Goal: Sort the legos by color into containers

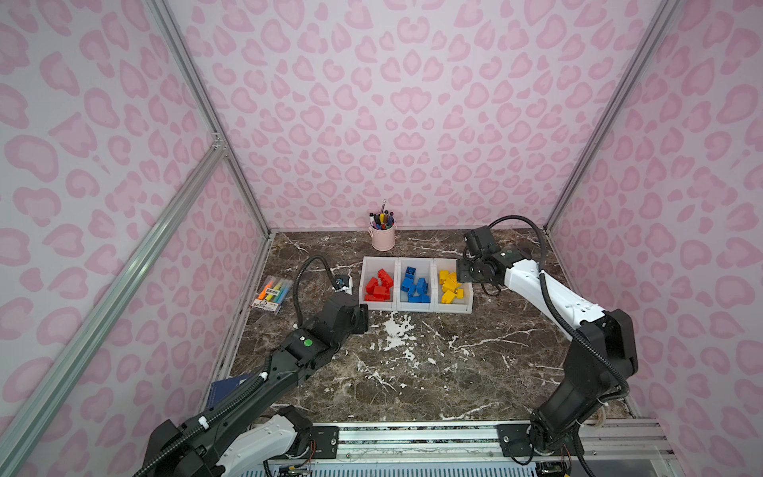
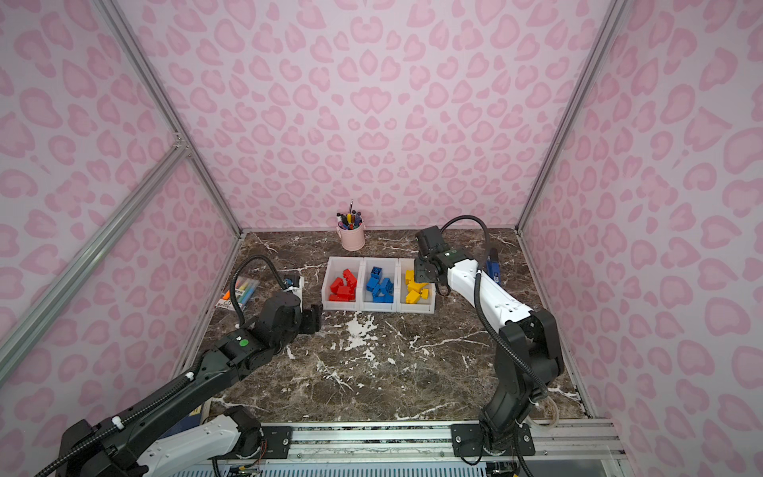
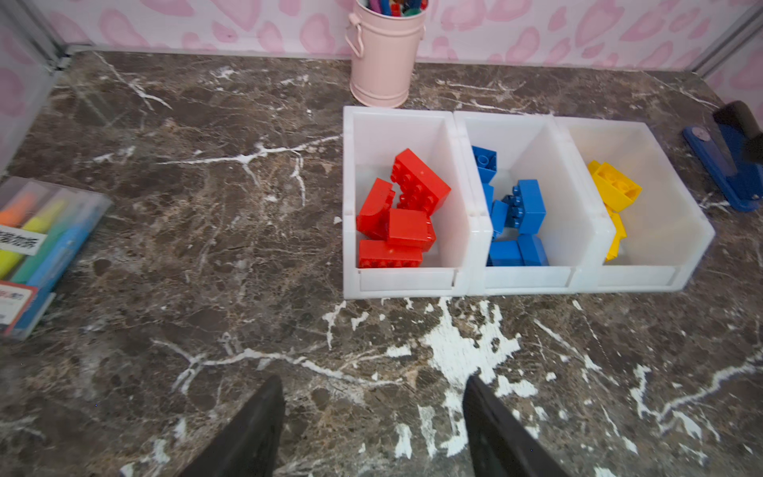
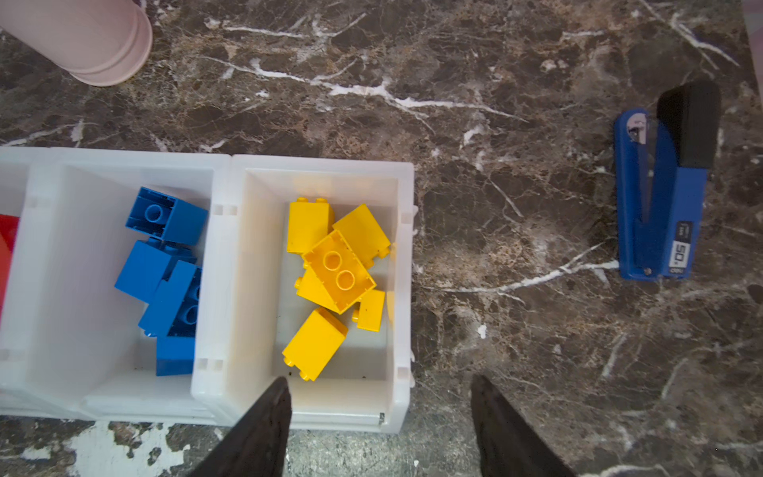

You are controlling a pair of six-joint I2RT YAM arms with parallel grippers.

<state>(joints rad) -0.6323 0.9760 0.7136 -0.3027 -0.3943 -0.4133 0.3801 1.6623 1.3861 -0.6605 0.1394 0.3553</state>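
Note:
Three white containers (image 1: 414,306) stand joined in a row at the back of the marble table. Red legos (image 1: 377,285) fill the left one, blue legos (image 1: 416,287) the middle one, yellow legos (image 1: 450,285) the right one; the wrist views show the same red (image 3: 402,210), blue (image 4: 165,272) and yellow (image 4: 334,272) piles. My left gripper (image 3: 371,380) hovers open over bare table just in front of the left container (image 3: 406,283), holding nothing. My right gripper (image 4: 380,379) is open and empty above the front right corner of the yellow container (image 4: 396,413).
A pink pen cup (image 1: 382,237) stands behind the containers. A highlighter pack (image 1: 272,292) lies at the left wall. A blue stapler (image 4: 660,194) lies right of the containers, beside my right arm. A dark blue book (image 1: 229,390) lies at the front left under my left arm.

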